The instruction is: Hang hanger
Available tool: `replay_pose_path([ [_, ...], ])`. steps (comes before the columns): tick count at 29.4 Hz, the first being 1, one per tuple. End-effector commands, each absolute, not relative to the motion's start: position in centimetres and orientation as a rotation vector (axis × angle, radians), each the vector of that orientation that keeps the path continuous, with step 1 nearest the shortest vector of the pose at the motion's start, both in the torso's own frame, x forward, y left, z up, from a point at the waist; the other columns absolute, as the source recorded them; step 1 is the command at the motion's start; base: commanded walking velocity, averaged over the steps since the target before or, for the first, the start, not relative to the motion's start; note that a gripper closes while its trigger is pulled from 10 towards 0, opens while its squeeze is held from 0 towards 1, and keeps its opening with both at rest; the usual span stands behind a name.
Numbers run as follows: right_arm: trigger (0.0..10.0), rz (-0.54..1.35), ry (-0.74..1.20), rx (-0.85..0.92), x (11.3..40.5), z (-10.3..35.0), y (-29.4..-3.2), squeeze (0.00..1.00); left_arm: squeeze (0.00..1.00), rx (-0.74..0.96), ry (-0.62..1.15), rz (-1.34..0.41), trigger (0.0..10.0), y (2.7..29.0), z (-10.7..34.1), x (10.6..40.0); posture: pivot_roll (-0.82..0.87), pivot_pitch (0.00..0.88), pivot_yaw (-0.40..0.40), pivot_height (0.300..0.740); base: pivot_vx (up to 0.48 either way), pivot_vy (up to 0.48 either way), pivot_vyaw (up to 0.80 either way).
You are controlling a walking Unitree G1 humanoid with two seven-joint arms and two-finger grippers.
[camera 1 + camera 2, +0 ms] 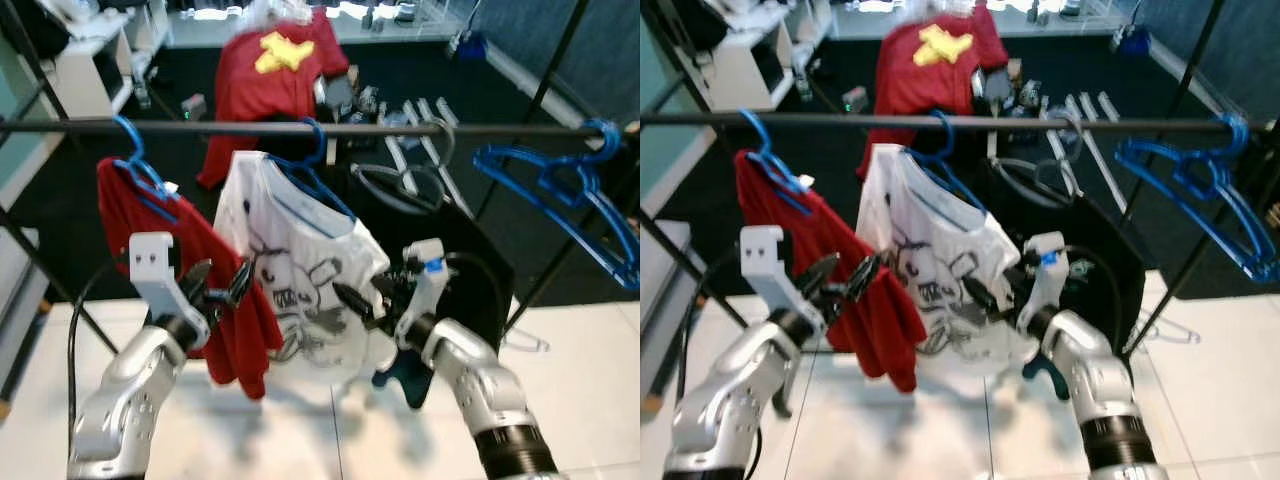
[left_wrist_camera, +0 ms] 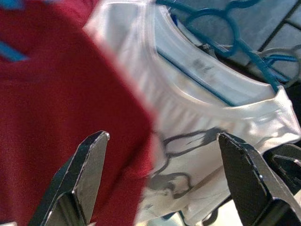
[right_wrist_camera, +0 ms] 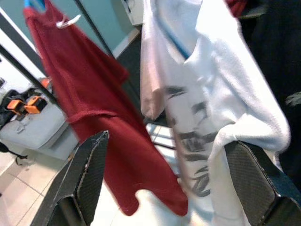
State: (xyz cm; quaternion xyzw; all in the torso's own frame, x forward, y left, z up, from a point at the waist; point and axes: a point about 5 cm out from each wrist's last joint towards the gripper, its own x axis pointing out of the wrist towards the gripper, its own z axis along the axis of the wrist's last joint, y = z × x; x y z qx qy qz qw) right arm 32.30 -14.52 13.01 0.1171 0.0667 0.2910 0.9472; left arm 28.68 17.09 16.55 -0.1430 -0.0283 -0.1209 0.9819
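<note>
Silver arms both raised before us, left pincer [image 1: 222,284] wide by the red shirt [image 1: 190,250], right pincer [image 1: 365,300] wide at the white shirt [image 1: 300,270], its blue hanger [image 1: 310,175] on the rail [image 1: 250,127], empty hanger [image 1: 570,195] far right.

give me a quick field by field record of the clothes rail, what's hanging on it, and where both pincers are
rail: dark rail, level across the view
white shirt: white printed shirt on a blue hanger, hooked on the rail
red shirt: red shirt on its own blue hanger, to the robot's left
spare hangers: empty blue hangers at the right end
left pincer: left pincer open, before the red shirt
right pincer: right pincer open, at the white shirt's right side
</note>
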Motion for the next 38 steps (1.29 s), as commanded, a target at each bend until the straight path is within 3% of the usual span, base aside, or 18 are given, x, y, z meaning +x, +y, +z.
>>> replay_pose_path([
  [1, 10.0, 0.620, 0.143, 0.237, 32.1, 12.7, -13.8, 0.00, 0.00, -0.285, -0.048, -0.197, 10.0, 17.3, 16.1, 28.8, -0.11, 0.100, 0.001, 0.740, 0.000, 0.000, 0.00],
  [8, 10.0, 0.662, 0.100, 0.249, 31.9, 13.3, -13.5, 0.00, 0.00, -0.248, -0.018, -0.108, 10.0, 17.6, 14.9, 29.0, -0.11, 0.099, 0.003, 0.740, 0.000, 0.000, 0.00],
  [11, 10.0, 0.679, 0.048, 0.282, 32.0, 14.2, -13.2, 0.00, 0.00, -0.207, -0.002, 0.030, 10.0, 19.9, 14.2, 28.8, -0.10, 0.099, 0.002, 0.740, 0.000, 0.086, 0.00],
  [18, 10.0, 0.691, 0.027, 0.287, 32.1, 14.7, -12.8, 0.00, 0.00, -0.177, -0.004, 0.075, 10.0, 21.0, 14.3, 28.7, -0.09, 0.100, 0.000, 0.740, 0.000, 0.385, 0.00],
  [22, 10.0, 0.725, -0.086, 0.321, 32.5, 18.0, -11.8, 0.00, 0.00, -0.132, -0.006, 0.167, 10.0, 23.2, 14.2, 27.9, -0.08, 0.107, -0.004, 0.740, 0.000, 0.473, 0.00],
  [27, 10.0, 0.753, -0.166, 0.354, 32.5, 20.5, -11.5, 0.00, 0.00, -0.123, -0.007, 0.207, 10.0, 24.0, 14.1, 27.7, -0.09, 0.108, -0.003, 0.740, 0.000, 0.455, 0.00],
  [29, 10.0, 0.786, -0.283, 0.418, 32.5, 24.3, -11.3, 0.00, 0.00, -0.126, -0.006, 0.235, 10.0, 24.2, 13.8, 27.6, -0.09, 0.109, -0.001, 0.740, 0.000, 0.000, 0.00],
  [35, 10.0, 0.830, -0.377, 0.411, 32.3, 27.2, -10.8, 0.00, 0.00, -0.121, 0.003, 0.247, 10.0, 24.0, 13.6, 27.7, -0.09, 0.108, -0.002, 0.740, 0.000, 0.000, 0.00],
  [38, 10.0, 0.804, -0.353, 0.254, 33.3, 26.3, -10.1, 0.00, 0.00, -0.118, 0.015, 0.254, 10.0, 23.7, 13.4, 27.9, -0.08, 0.109, -0.006, 0.740, 0.000, 0.000, 0.00],
])
